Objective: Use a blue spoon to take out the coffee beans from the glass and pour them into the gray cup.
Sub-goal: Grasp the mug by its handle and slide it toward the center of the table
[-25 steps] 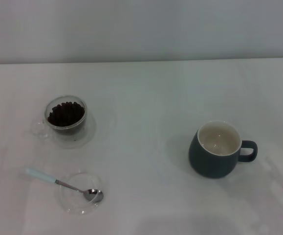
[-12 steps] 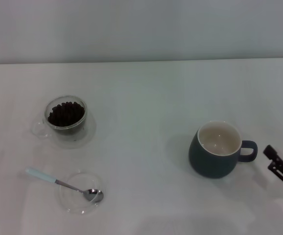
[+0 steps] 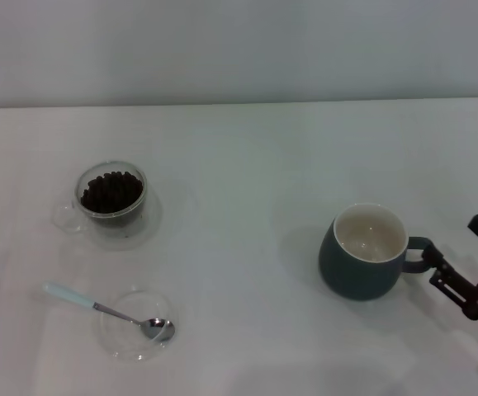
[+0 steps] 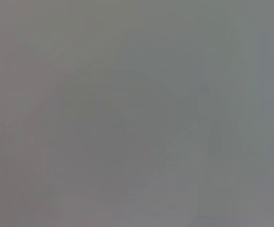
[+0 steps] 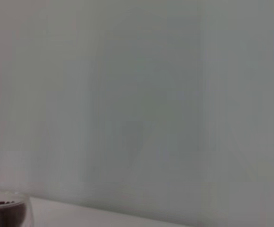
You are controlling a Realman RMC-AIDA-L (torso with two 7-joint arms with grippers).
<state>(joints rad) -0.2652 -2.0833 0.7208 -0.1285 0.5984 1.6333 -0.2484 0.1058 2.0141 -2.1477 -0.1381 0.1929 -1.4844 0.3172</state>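
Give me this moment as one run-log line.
right gripper: open, at gray cup handle | left arm: out of view | blue spoon: untouched, on dish | coffee beans: in glass

- 1 blue spoon (image 3: 90, 304)
- 1 glass (image 3: 111, 198) w/ many coffee beans (image 3: 111, 191), too many to count
- 1 gray cup (image 3: 369, 251)
- 1 clear dish (image 3: 135, 323)
- 1 right gripper (image 3: 461, 262) was seen

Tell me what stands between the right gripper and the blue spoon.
The gray cup does: the right gripper sits just beyond the cup's handle, and the blue spoon lies far across the table, its bowl in a clear dish.
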